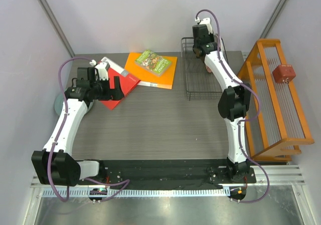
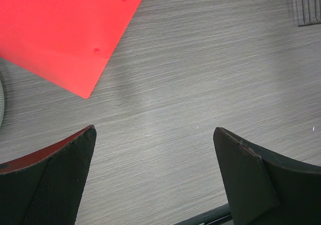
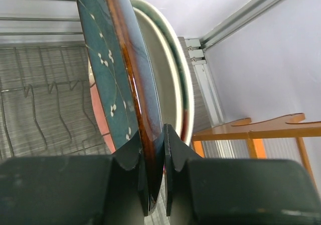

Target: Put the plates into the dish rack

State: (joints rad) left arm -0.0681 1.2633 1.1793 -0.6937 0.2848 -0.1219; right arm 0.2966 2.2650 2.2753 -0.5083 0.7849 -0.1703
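My right gripper [image 3: 154, 150] is shut on the rim of the red plate with the teal floral top [image 3: 113, 69] and holds it upright on edge over the black wire dish rack [image 3: 35, 109]. A cream plate with a pale rim [image 3: 163, 69] stands on edge right behind it. In the top view the right gripper [image 1: 203, 49] is at the rack's [image 1: 198, 87] far end, and the arm hides the plates. My left gripper [image 2: 155, 175] is open and empty over bare table. A grey-green plate [image 1: 56, 106] lies at the far left, partly under the left arm [image 1: 67, 120].
A red book [image 1: 118, 87] lies by the left gripper [image 1: 114, 87] and shows in the left wrist view [image 2: 65, 29]. An orange book [image 1: 160, 72] with a green book [image 1: 153, 62] on it lies at the back. The orange wooden rack [image 1: 276, 99] stands right of the dish rack.
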